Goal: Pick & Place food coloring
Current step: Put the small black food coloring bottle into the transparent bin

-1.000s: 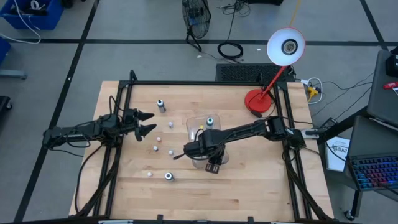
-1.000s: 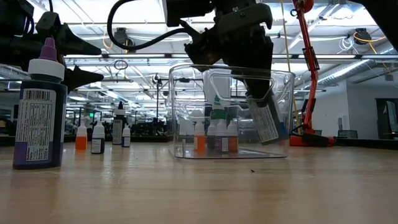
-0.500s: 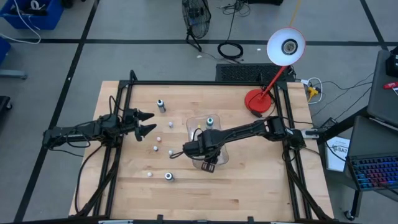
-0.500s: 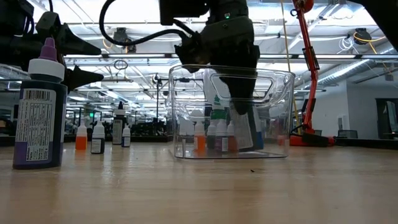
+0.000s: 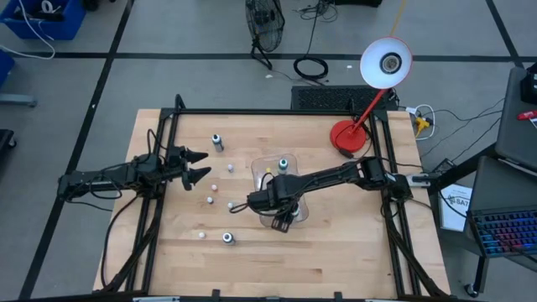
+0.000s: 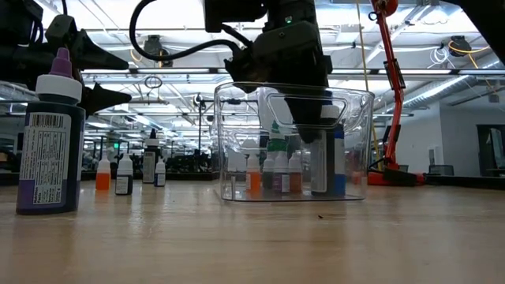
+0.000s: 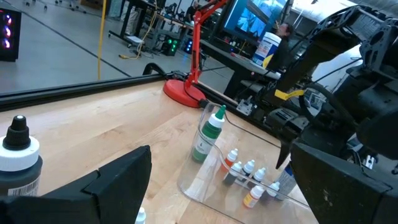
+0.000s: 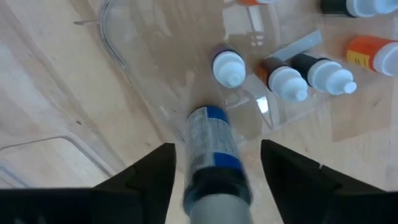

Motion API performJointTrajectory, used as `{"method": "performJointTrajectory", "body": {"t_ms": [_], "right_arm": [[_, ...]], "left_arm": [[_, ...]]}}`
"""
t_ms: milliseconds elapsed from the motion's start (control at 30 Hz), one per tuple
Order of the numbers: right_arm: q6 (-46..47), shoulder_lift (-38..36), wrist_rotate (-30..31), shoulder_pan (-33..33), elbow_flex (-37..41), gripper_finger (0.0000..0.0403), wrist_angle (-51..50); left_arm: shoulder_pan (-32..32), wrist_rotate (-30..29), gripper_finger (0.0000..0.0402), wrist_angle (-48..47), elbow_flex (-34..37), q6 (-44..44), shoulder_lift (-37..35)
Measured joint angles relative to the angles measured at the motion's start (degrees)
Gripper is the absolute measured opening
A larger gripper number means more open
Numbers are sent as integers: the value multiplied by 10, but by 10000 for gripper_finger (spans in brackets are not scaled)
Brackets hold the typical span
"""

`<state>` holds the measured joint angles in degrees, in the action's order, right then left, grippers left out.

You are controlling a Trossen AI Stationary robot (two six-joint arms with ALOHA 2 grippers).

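The food coloring is a set of small bottles. Several stand in the clear tray [image 5: 270, 172] at mid-table, among them a green-capped one [image 6: 274, 146] and a taller blue-labelled one [image 8: 210, 144] that stands upright on the tray's floor. My right gripper [image 6: 316, 117] points down into the tray, open, with one finger on either side of the blue-labelled bottle's [image 6: 328, 162] top and a gap showing on both sides. Other bottles [image 5: 210, 200] stand loose on the wood to the tray's left. My left gripper [image 5: 201, 165] waits open at the left, pointing level toward the tray.
A big purple-capped bottle [image 6: 49, 134] stands close to the low camera. Larger bottles stand at the far left [image 5: 218, 141] and near front [image 5: 227, 238]. A red desk lamp's base [image 5: 346, 136] sits at the far right. A black frame [image 5: 268, 111] borders the table.
My right gripper has swung the blue-labelled bottle from tilted to upright inside the tray, rolling its wrist a little. The bottle now stands on the tray's floor. The fingers have then opened and let go of it. My left arm has kept still.
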<state>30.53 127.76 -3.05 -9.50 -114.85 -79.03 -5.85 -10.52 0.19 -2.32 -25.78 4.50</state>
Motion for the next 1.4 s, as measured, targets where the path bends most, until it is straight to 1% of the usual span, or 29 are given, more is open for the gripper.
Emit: {"method": "performJointTrajectory", "body": {"t_ms": [133,267,333,433,567,733,833,967,1000,1067,1200,1267,1333,1400], "right_arm": [[16,0,-6,0,0,226,0],[35,-10,-46,0,-1,217,-3],[45,-24,-64,2,-1,212,-11],[51,-58,-59,2,-1,205,-17],[62,-128,-5,4,-1,197,-18],[65,-237,60,1,-1,190,-14],[90,-303,104,-17,3,190,-10],[96,-394,122,-52,36,193,-11],[104,-421,129,-63,51,194,-9],[121,-474,174,-96,97,193,3],[113,-585,335,-178,254,190,76],[106,-637,394,-203,344,190,124],[108,-686,426,-216,429,191,176],[107,-730,437,-221,518,193,245]], "left_arm": [[0,0,379,0,0,0,0],[0,0,379,0,0,0,0],[0,0,379,0,0,0,0],[0,0,379,0,0,0,0],[0,0,379,-1,0,0,0],[0,0,379,0,0,0,0],[0,0,379,0,0,0,0],[0,0,379,0,0,0,0],[0,0,379,0,0,0,0],[0,0,379,0,0,0,0],[0,0,379,0,0,0,0],[0,0,379,0,0,0,0],[0,0,379,0,0,0,0],[0,0,379,0,0,0,0]]}}
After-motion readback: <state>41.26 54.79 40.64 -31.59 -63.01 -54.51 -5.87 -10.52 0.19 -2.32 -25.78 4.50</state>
